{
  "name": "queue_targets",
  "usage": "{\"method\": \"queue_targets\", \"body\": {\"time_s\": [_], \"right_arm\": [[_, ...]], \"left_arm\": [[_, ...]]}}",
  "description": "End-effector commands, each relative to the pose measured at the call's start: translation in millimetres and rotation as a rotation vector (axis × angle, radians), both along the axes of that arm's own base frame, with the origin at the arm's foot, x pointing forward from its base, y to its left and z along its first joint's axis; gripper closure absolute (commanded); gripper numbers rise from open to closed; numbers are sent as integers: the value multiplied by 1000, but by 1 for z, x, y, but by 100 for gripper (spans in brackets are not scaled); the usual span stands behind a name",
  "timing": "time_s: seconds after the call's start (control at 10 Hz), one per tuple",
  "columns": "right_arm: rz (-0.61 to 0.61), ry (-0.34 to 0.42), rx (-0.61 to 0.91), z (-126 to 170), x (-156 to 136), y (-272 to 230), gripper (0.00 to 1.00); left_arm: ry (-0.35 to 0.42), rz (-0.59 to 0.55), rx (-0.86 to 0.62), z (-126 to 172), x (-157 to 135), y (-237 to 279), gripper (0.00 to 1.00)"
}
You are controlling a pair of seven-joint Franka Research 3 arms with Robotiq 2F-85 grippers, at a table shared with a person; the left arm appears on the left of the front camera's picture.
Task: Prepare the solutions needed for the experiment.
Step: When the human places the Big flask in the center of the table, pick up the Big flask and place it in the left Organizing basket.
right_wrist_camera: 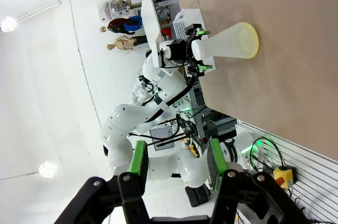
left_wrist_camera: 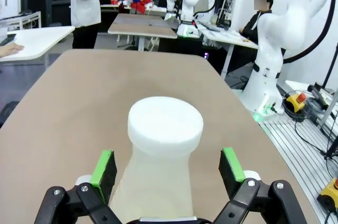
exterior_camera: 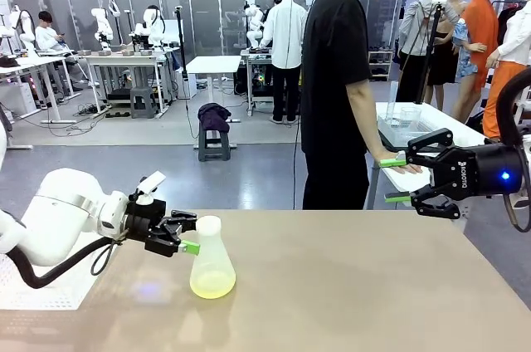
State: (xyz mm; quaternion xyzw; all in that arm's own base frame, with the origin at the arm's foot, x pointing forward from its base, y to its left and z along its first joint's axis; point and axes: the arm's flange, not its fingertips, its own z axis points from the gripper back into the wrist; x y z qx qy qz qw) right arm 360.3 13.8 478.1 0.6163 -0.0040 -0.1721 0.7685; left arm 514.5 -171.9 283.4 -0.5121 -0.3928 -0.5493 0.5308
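Front view showed the left gripper (exterior_camera: 189, 232) spread wide about the neck of a translucent conical flask (exterior_camera: 211, 260), its pads apart from the plastic. A shallow pale yellow-green solution (exterior_camera: 212, 286) lay in the base, left of the table's (exterior_camera: 357, 286) middle. At right, the ROBOTIQ-marked right gripper (exterior_camera: 396, 180) hung partly open and empty.

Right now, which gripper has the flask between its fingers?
The left gripper, open around the flask neck. The right gripper hangs off the table's far edge, holding nothing.
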Motion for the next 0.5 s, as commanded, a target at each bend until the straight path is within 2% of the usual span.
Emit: {"method": "queue_targets", "body": {"time_s": [0.0, 0.4], "right_arm": [[-7, 19, 14, 3, 0, 2, 42], [-7, 19, 14, 3, 0, 2, 42]], "left_arm": [[-18, -6, -70, -10, 9, -13, 0], [-14, -30, -100, -17, 11, -36, 0]]}}
